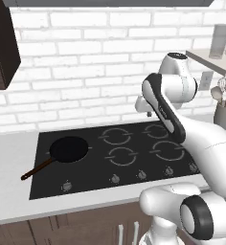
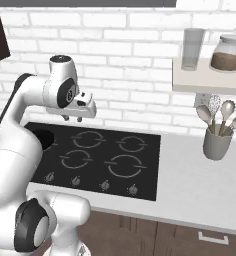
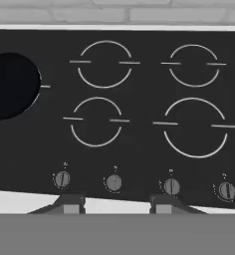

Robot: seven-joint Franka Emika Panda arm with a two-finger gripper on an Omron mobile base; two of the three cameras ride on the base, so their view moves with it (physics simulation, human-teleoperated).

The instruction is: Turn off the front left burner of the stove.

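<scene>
Stove [image 1: 134,158]: I see a wide black glass cooktop set into the pale worktop [image 1: 9,191], back edge against the white brick wall [image 1: 86,48]. Grey ring burner marks cover its middle and right part. A row of small round knobs [image 3: 113,183] runs along its front edge; in the hand view I count four, each with a pointer line.

Frying pan [image 1: 68,149]: black, on the stove's left end, with its dark handle reaching toward the front left corner.

Gripper [image 3: 117,204]: I have it held above the stove's front edge, looking down at the knob row. Its two dark fingertips [image 3: 69,203] stand well apart and hold nothing.

Utensil crock [image 2: 217,142]: grey, holding spoons and a whisk, on the worktop right of the stove by the wall.

Wall shelf [image 2: 205,82]: above the crock, carrying a clear glass [image 2: 192,48] and a lidded jar [image 2: 228,52] of brown contents.
</scene>
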